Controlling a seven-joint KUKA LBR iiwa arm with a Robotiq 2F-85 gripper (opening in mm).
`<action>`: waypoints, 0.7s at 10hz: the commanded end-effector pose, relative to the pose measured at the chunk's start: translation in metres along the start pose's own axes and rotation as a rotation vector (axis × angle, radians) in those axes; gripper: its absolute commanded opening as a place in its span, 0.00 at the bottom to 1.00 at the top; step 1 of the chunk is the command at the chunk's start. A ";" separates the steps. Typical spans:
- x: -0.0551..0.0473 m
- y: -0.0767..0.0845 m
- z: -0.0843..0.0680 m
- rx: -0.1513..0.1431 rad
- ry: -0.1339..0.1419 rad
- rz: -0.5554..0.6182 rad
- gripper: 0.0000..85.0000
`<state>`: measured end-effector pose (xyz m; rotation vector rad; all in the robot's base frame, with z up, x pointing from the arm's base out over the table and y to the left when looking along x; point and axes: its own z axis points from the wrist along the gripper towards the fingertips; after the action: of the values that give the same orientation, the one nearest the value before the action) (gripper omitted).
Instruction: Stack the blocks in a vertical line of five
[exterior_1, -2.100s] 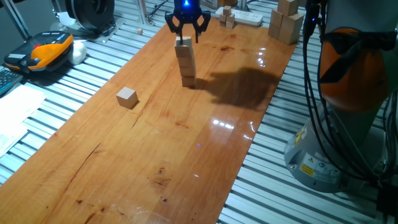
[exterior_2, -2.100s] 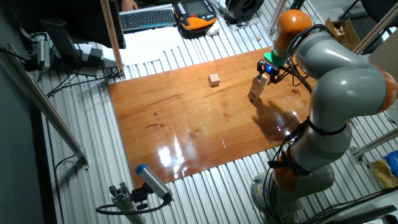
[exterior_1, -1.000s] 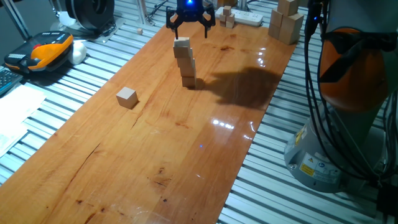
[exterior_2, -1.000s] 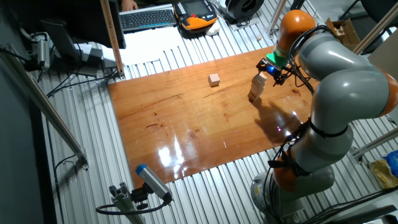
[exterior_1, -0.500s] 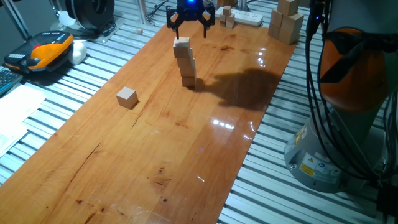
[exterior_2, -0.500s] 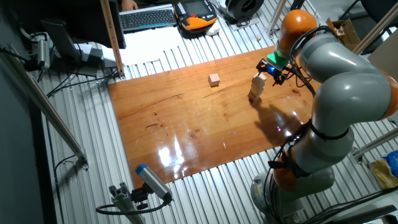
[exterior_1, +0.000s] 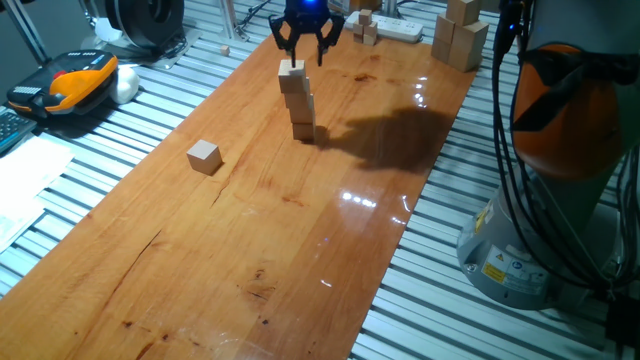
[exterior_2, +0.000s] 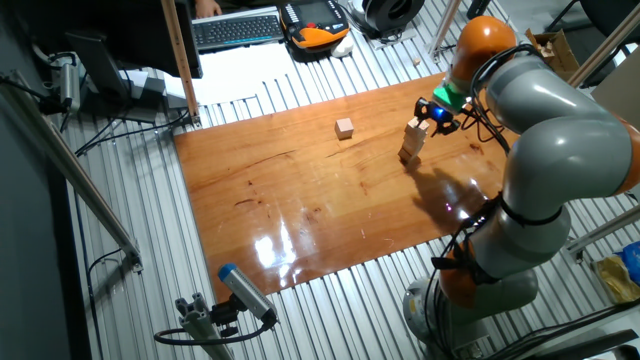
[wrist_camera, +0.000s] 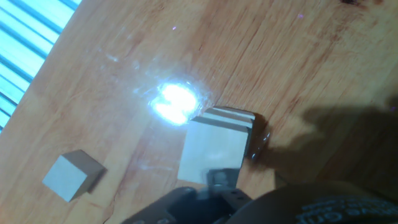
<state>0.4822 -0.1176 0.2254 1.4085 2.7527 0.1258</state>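
Gripper (exterior_1: 305, 42): black two-finger type, blue light on its body, jaws spread, holding nothing; poised just above the stack top.

Stack (exterior_1: 298, 100): four small light-tan wooden cubes directly under the fingers, slightly staggered, leaning a little; the hand view shows lower edges peeking past the top face (wrist_camera: 214, 151).

Loose cube (exterior_1: 204, 156): fifth small light-tan wooden block, alone on the glossy orange-brown wooden tabletop (exterior_1: 330, 240), well apart from the gripper, toward the camera side.

Handling, as judged: light, rigid, smooth-faced, not fragile. Grasp on two opposite flat sides, mid-height, jaws square to the faces. Stack likely tips under any sideways nudge.
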 end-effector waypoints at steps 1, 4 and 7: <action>0.000 0.001 0.000 -0.001 0.002 -0.002 0.00; 0.001 0.000 0.001 0.000 0.001 0.005 0.00; 0.000 0.000 0.001 -0.004 0.004 0.008 0.00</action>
<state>0.4823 -0.1177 0.2243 1.4207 2.7487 0.1362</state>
